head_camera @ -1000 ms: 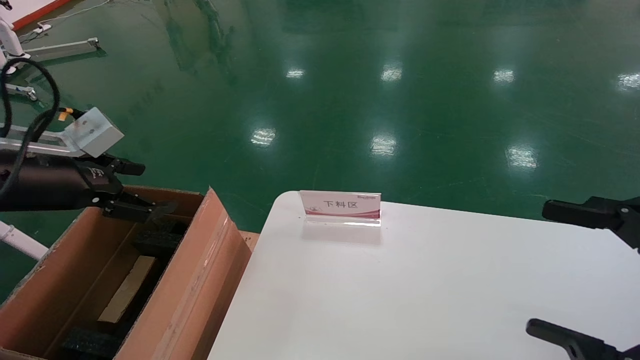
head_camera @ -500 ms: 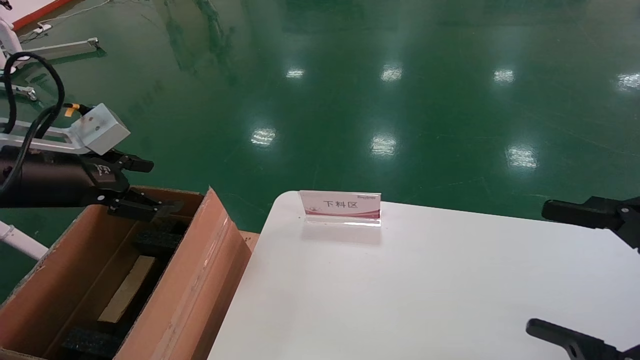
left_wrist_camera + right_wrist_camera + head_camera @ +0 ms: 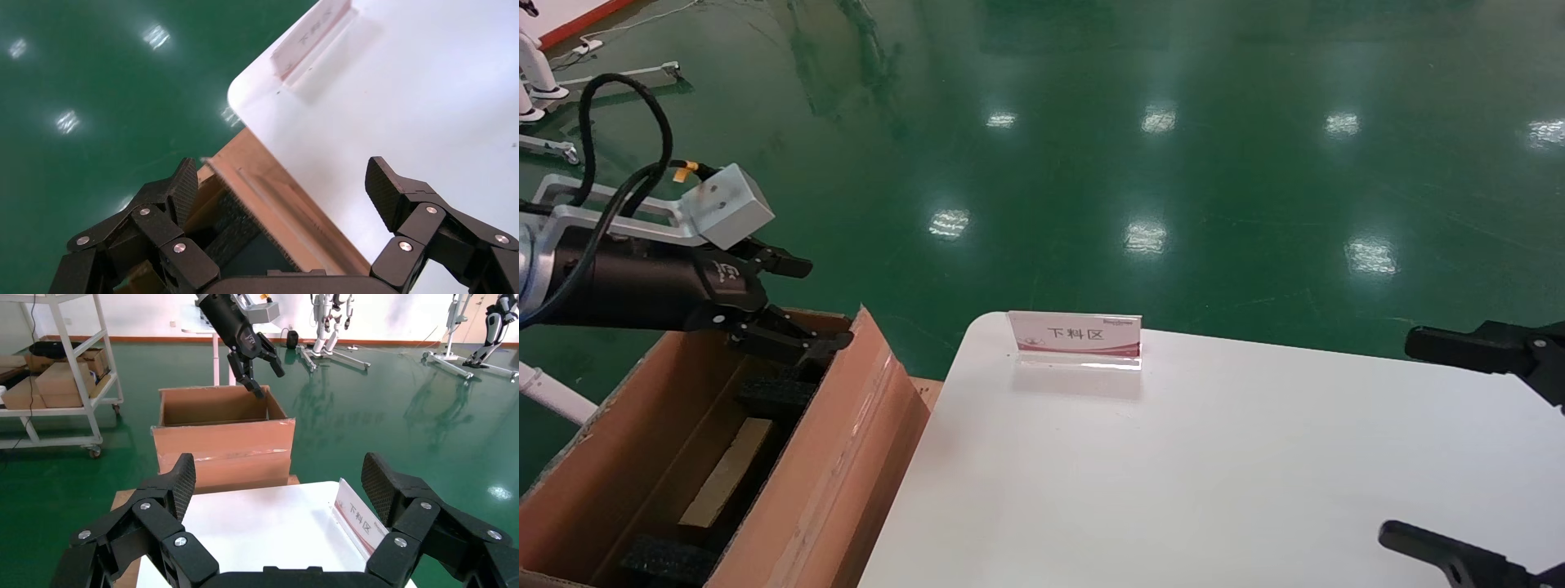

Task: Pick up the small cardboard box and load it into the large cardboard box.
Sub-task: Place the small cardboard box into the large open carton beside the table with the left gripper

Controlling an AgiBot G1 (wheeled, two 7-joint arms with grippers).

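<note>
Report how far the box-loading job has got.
Looks done: a tan carton lies inside the large cardboard box, between black foam blocks; whether it is the small box, I cannot tell. In hand: nothing; the left tool hangs open over the box's far end. The right tool is open above the white table. Left: no other carton shows on the white table.

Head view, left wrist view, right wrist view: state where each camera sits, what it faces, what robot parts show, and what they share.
Head: on the robot's head, looking down at white table and large cardboard box; left end effector open, right end effector at the edge.
Left wrist: above the box's flap, facing table and floor; own open fingers.
Right wrist: over the table, facing the box; own open fingers, plus the left end effector.
Shared: box, table, sign.
</note>
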